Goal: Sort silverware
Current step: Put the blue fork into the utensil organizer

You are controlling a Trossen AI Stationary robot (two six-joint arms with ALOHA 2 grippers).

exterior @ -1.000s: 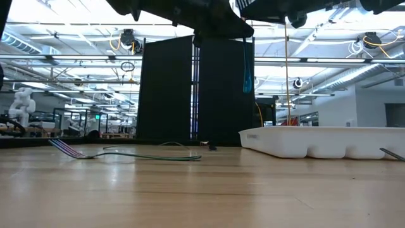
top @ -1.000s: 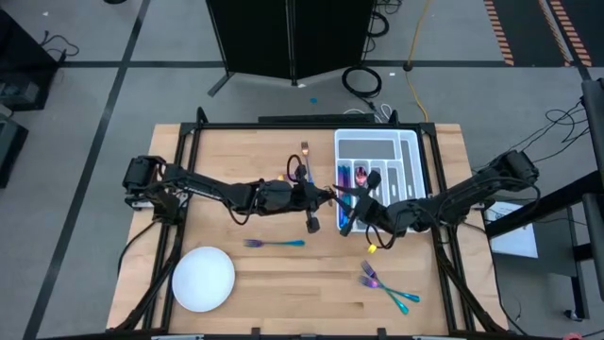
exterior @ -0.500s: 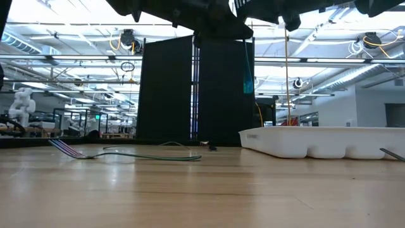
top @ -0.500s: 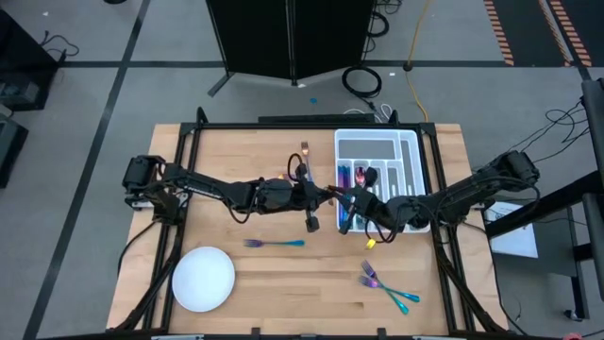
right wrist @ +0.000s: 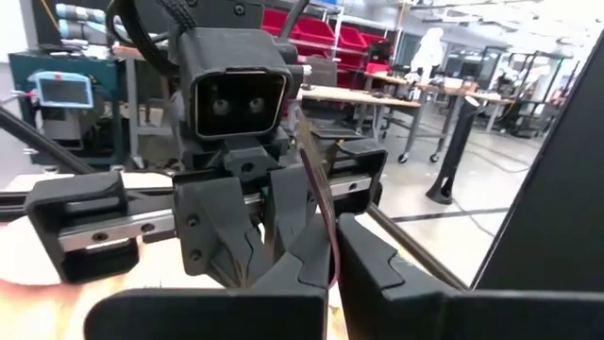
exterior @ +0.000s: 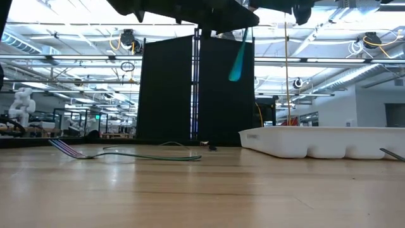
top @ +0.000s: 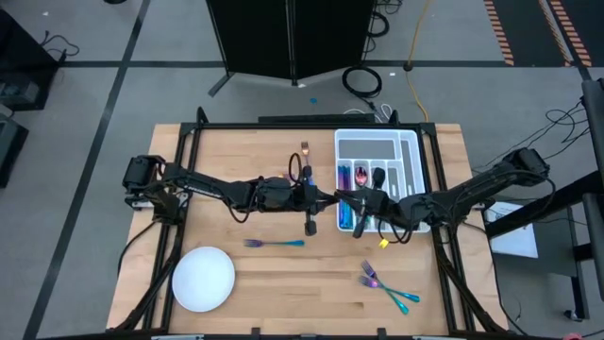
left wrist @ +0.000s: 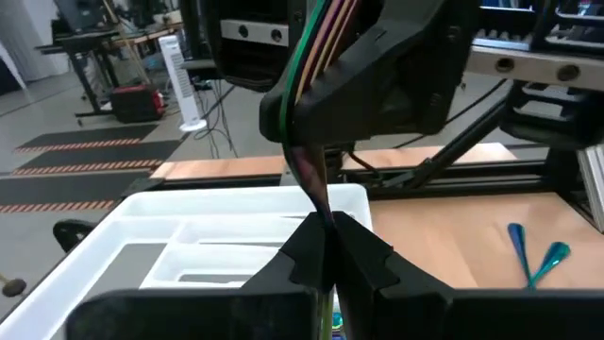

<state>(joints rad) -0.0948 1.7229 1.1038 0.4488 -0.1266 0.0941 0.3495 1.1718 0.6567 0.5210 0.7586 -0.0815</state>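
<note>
1. High view: a wooden table (top: 283, 283) stands on a grey floor before a dark cabinet (top: 288, 38). At its 1 o'clock a white tray (top: 412, 161) holds a few pieces of silverware in its left slots. A white plate (top: 203, 279) lies at 7 o'clock. A loose fork (top: 274, 243) lies near centre, a cluster of forks (top: 387, 288) at 5 o'clock, and one more piece (top: 305, 151) at 12 o'clock. The left gripper (top: 326, 196) and right gripper (top: 351, 200) meet just beside the tray's left edge, both on one utensil (top: 359, 219).

2. Low view: the utensil's teal end (exterior: 238, 60) hangs high above the table; both grippers are cut off at the top. The fork lies at left, the tray at right, a workshop hall behind.

3. Left wrist view: the left jaws pinch the utensil's slim stem (left wrist: 316, 184), with the right gripper's body just beyond it. The tray lies below.

4. Right wrist view: the right fingers (right wrist: 373, 260) are pressed together on the same stem; the left gripper faces them. Which kind of utensil it is cannot be made out.
</note>
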